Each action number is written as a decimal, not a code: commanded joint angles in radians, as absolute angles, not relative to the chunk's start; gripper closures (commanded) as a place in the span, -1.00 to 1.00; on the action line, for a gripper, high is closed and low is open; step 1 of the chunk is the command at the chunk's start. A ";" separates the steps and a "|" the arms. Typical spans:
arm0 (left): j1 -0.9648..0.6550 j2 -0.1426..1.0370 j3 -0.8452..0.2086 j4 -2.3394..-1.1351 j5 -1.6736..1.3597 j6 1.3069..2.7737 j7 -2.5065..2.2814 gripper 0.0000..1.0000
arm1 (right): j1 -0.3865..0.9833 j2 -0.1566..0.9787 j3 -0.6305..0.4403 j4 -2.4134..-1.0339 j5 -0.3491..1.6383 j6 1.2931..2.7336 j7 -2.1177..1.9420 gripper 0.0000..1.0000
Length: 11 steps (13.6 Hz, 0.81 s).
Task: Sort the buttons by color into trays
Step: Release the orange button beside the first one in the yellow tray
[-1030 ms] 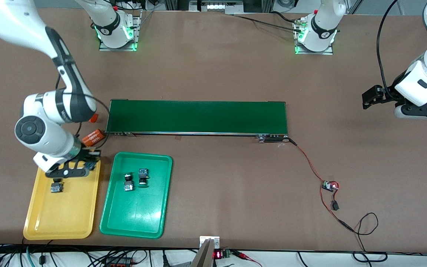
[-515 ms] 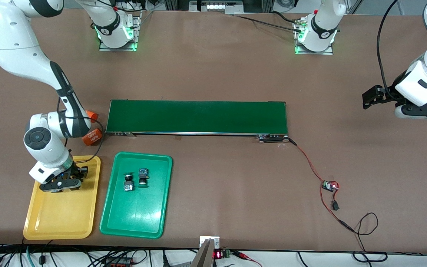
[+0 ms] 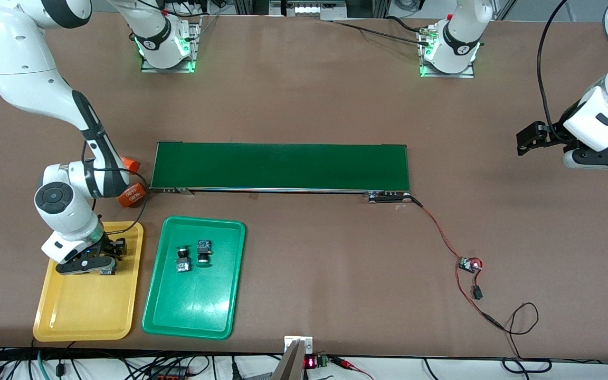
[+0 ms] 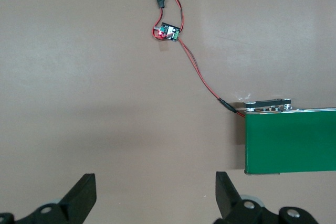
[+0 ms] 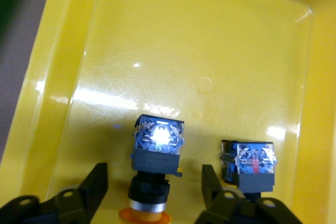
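Observation:
My right gripper is low in the yellow tray and stands open. A yellow-capped button lies on the tray floor between its fingers, with a gap on each side. Just outside one finger, a second button rests in the same tray. The green tray beside it holds two buttons. Above bare table at the left arm's end, my left gripper waits, open and empty.
The dark-green conveyor belt runs across the middle of the table. Two orange cylinders lie by its end at the right arm's side. A small circuit board with red wires sits toward the left arm's end.
My right gripper carried a button from the yellow tray's far edge down into the tray beside the button lying there, then opened and let go. The left arm has not moved.

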<state>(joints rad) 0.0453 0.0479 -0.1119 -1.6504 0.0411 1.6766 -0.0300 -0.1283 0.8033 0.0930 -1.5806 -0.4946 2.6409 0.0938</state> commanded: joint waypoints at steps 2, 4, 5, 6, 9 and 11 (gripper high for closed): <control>0.048 0.060 -0.117 -1.623 0.054 1.657 -0.011 -1.00 | -0.120 0.720 0.101 -1.614 -0.486 2.594 0.095 -1.00; 0.046 0.060 -0.117 -1.623 0.058 1.657 -0.012 -1.00 | -0.109 0.652 0.110 -1.631 -0.456 2.472 0.133 -1.00; 0.045 0.060 -0.117 -1.621 0.060 1.658 -0.012 -1.00 | -0.103 0.617 0.123 -1.634 -0.425 2.412 0.141 -1.00; 0.044 0.060 -0.117 -1.621 0.060 1.658 -0.011 -1.00 | -0.097 0.582 0.139 -1.634 -0.370 2.334 0.140 -1.00; 0.046 0.060 -0.117 -1.621 0.060 1.658 -0.009 -1.00 | -0.074 0.458 0.152 -1.632 -0.246 2.118 0.138 -1.00; 0.046 0.060 -0.117 -1.621 0.060 1.657 -0.009 -1.00 | -0.054 0.367 0.152 -1.631 -0.178 1.972 0.135 -1.00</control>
<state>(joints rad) 0.0453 0.0479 -0.1126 -1.6502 0.0411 1.6766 -0.0294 -0.0642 0.4725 0.1499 -1.5848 -0.2321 2.0714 0.1213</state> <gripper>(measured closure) 0.000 0.000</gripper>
